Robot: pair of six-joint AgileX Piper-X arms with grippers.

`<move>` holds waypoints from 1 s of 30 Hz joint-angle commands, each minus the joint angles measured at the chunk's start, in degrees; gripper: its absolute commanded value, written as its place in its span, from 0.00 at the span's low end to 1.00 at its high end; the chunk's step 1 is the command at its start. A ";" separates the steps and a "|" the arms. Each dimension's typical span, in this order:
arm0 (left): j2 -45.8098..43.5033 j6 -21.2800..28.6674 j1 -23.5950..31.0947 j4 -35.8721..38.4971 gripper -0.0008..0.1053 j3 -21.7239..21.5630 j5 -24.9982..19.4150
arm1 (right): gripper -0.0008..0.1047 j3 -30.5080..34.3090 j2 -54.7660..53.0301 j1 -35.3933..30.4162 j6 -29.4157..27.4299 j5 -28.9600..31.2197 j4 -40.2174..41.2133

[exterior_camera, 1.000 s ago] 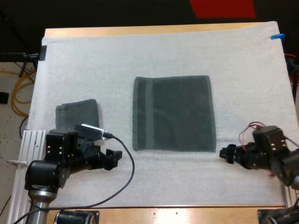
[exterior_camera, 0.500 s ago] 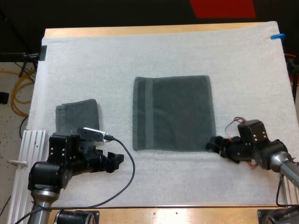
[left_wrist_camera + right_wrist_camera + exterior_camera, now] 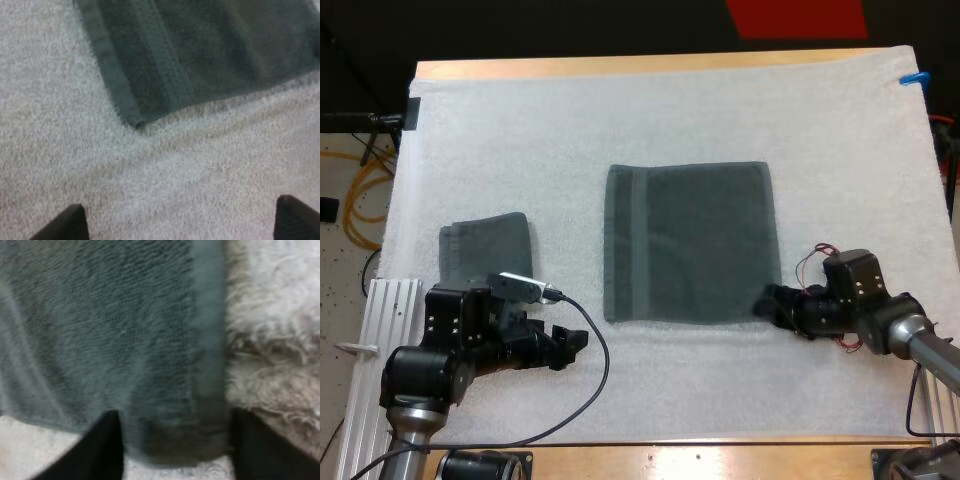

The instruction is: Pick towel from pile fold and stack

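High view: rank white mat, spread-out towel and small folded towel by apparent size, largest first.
1. white mat, by far the largest.
2. spread-out towel, flat at the mat's centre.
3. small folded towel, at the mat's left side; partly hidden, yet clearly the smallest.

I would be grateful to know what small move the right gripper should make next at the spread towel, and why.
Probably shut the right gripper on the near right corner of the flat dark grey-green towel. Its black fingers stand apart either side of that corner's hem, so it seems placed for a pinch. The left gripper is open over the white mat, short of the towel.
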 commanded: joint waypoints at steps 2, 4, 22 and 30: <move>-0.41 -0.29 0.17 -0.47 0.68 -0.11 0.51 | 0.23 0.75 1.76 0.05 -0.04 1.16 1.45; -0.41 -0.29 0.17 -0.47 0.68 -0.11 0.50 | 0.04 0.75 1.76 0.05 -0.17 1.71 1.17; 10.02 -4.71 -4.29 -11.66 0.69 -0.11 1.26 | 0.01 0.75 -0.07 0.05 -2.00 1.22 1.50; 24.68 -9.40 -4.39 -19.81 0.69 -0.11 1.67 | 0.01 0.75 -2.77 0.05 -2.29 1.22 1.50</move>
